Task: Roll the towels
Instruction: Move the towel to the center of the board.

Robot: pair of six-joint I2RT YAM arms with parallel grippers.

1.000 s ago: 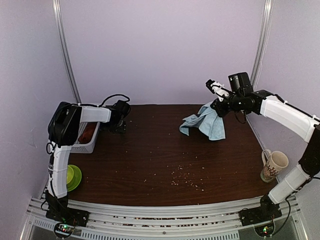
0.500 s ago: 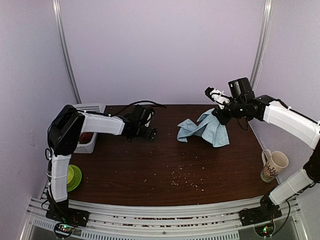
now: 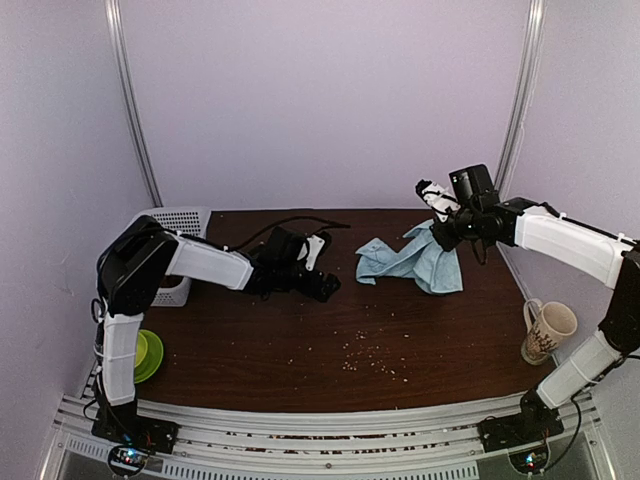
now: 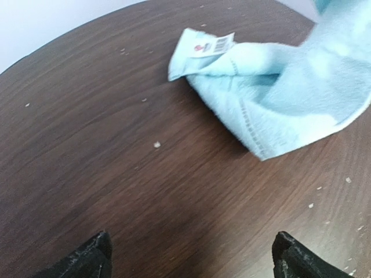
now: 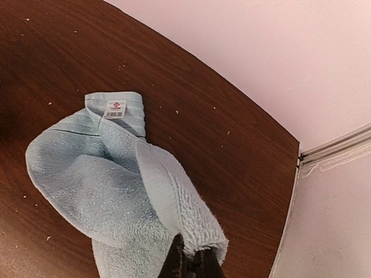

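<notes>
Light-blue towel (image 3: 420,265) bunched on crumb-strewn dark wood table (image 3: 250,340), right jaws pinching it; left jaws wide; lilac walls (image 3: 320,100).

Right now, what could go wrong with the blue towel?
The right gripper pinches only one edge of the blue towel, so it might slip out. The towel hangs bunched, so it may land crumpled and roll crooked. Crumbs on the table could stick to it.
</notes>
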